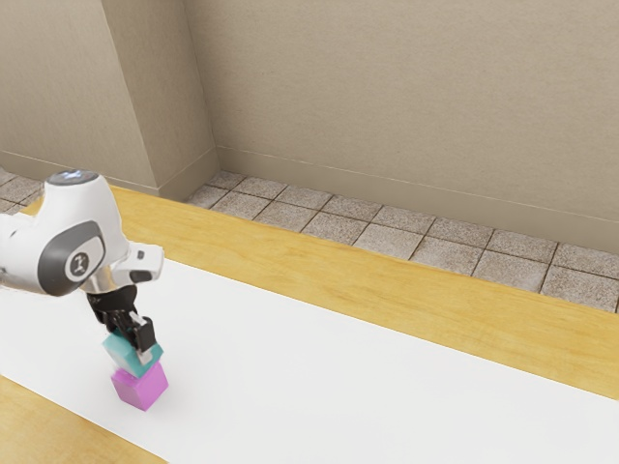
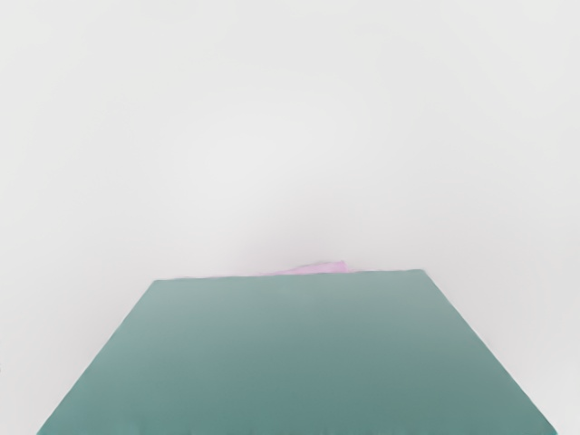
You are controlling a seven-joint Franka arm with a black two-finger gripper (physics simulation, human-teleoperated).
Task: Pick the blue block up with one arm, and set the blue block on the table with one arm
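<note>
My gripper [image 1: 133, 338] points down at the exterior view's left, shut on the blue block [image 1: 123, 351], which looks teal. One finger lies across the block's near side; the far finger is mostly hidden. Directly under the blue block is a magenta block [image 1: 139, 386]; whether the two touch cannot be told. In the wrist view the blue block [image 2: 294, 353] shows as a large teal face just under the hand, and a thin sliver of the magenta block [image 2: 317, 268] peeks out past its edge.
A white sheet [image 1: 319, 367] covers the middle of the wooden table [image 1: 387, 280], whose yellow wood shows along both sides. Beyond the table are floor tiles [image 1: 368, 222] and a beige wall [image 1: 406, 97].
</note>
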